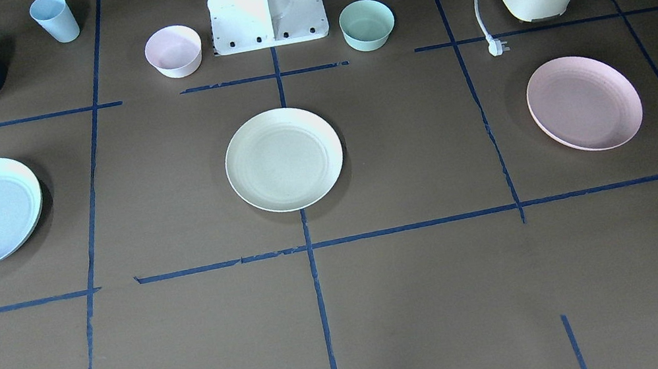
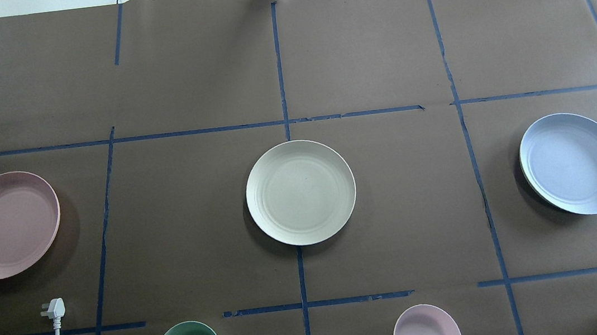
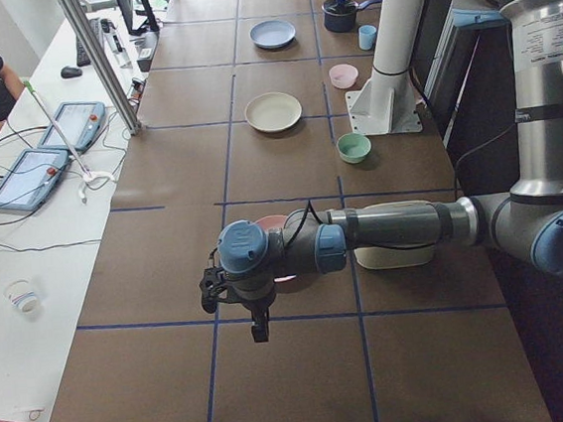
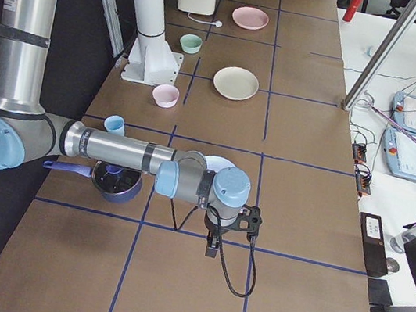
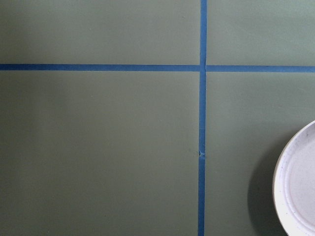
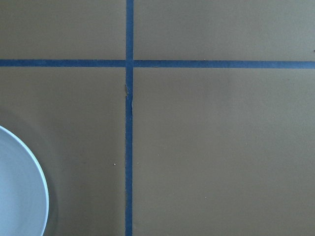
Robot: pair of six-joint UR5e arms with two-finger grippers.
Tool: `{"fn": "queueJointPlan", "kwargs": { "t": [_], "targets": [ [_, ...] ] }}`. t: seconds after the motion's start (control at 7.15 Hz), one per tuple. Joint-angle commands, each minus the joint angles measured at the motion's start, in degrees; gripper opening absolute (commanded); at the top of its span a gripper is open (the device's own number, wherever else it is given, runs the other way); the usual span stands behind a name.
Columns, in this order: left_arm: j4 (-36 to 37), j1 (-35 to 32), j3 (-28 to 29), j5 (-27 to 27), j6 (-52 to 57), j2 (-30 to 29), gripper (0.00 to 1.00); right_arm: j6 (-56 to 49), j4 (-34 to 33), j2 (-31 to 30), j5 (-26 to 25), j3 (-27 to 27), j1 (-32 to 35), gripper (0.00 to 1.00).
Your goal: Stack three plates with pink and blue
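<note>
Overhead exterior: round pink plastic plate [image 2: 4, 225], round cream plastic plate [image 2: 300, 192] and round blue plastic plate [image 2: 575, 163] lie well apart, so stacking looks unstarted. The next move calls for pinching a rim. Neither the left gripper [image 3: 260, 325] nor right gripper [image 4: 212, 246] grips anything.

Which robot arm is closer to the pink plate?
Left. The left gripper is right beside the pink plate. The right gripper is far away from it, next to the blue plate instead.

Pink plate [image 2: 4, 225], cream plate [image 2: 301, 192], blue plate [image 2: 575, 163], flat, well apart, unstacked

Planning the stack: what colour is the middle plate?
Cream; the plate shows best in the overhead view.
</note>
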Motion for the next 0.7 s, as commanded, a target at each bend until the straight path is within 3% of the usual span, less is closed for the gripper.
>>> {"fn": "queueJointPlan", "kwargs": {
  "t": [0.0,0.56],
  "targets": [
    [0.00,0.09,-0.03,0.00,0.00,-0.02,1.00,0.21,0.18,0.02,0.01,0.21,0.00,1.00],
    [-0.70,0.18,0.23,-0.52,-0.17,-0.02,1.00,0.65,0.53,0.02,0.01,0.13,0.00,1.00]
  ]
}}
